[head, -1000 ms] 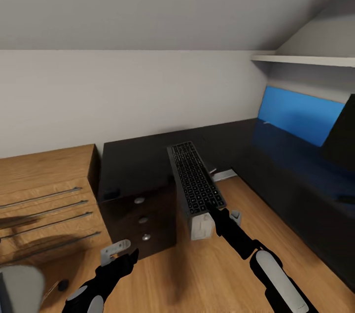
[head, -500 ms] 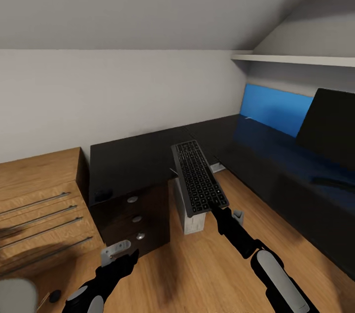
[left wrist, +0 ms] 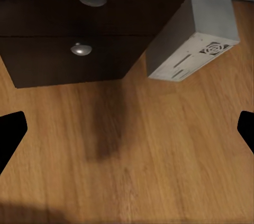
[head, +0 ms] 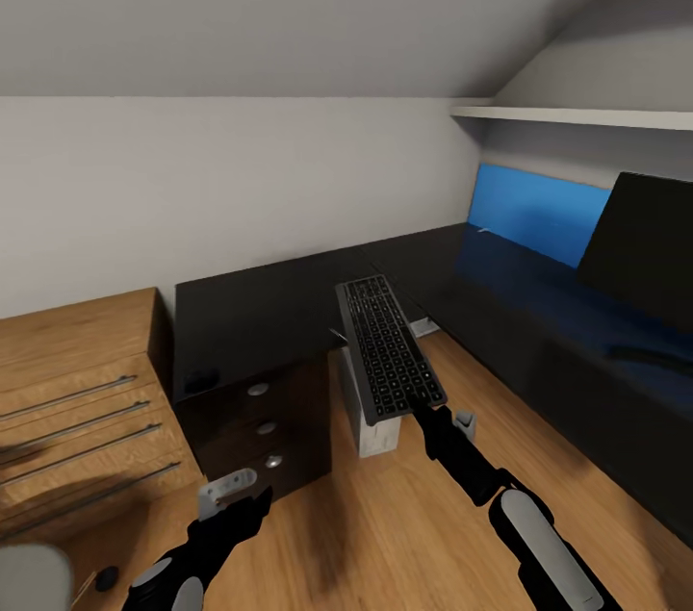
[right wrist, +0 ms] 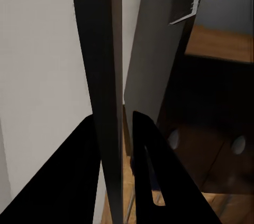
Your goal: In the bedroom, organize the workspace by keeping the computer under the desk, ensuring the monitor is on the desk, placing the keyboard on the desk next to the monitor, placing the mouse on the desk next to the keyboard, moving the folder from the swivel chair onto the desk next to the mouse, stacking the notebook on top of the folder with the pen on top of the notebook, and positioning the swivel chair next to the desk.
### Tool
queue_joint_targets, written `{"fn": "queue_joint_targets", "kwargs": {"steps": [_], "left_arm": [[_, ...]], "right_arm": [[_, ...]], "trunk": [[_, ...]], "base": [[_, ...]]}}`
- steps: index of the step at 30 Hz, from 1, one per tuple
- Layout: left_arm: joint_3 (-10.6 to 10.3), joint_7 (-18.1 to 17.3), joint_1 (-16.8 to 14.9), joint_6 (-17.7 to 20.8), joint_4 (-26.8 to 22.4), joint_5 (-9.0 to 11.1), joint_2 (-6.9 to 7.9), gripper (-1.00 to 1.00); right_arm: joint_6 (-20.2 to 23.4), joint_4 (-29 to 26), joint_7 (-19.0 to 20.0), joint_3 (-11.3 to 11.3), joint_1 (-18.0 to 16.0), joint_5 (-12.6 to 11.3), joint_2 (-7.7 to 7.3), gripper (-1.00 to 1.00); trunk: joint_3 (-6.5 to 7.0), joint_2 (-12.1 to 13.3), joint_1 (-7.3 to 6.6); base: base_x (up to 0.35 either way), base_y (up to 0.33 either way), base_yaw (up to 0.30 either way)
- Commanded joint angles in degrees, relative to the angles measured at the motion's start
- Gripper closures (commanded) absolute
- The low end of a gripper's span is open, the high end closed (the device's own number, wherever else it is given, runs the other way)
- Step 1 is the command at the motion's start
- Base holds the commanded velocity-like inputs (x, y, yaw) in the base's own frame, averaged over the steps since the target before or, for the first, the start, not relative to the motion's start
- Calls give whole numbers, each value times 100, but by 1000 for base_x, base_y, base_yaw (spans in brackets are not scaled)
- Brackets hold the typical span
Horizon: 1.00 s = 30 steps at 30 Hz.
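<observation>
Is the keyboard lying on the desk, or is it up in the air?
Up in the air. The keyboard is pinched at its near end by the right hand and hangs over the floor, above the computer, not resting on the desk.

Head high; wrists near desk (head: 269, 303)

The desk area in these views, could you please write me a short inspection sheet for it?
Surface: black desk, spiral notebook at the near edge.
Job's things: keyboard held in the air over the desk edge; computer on the floor beside the drawers; monitor at the far right of the desk.
Clutter: small dark item on the desk corner.
Grippers: right gripper shut on the keyboard's near end; left gripper open, empty.
Cables: nothing seen.
Surroundings: wooden dresser, wall shelves, wood floor.
</observation>
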Motion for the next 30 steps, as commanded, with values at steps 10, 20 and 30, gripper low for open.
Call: {"fn": "queue_joint_targets", "kwargs": {"steps": [10,20,30], "left_arm": [[-13,55,0,17,5,61,-5,-100],[-140,59,0,0,103,58,-13,-100],[-282,67,0,-15,130,52,-1,-100]], "right_arm": [[-297,133,31,-65,-4,-52,-11,100],[-311,135,233,-53,-4,-86,30,100],[-493,140,223,-50,-4,-67,40,100]], "trunk": [[-4,-3,0],[-11,-3,0],[-11,-3,0]], "base": [[0,0,-232],[0,0,-82],[0,0,0]]}}
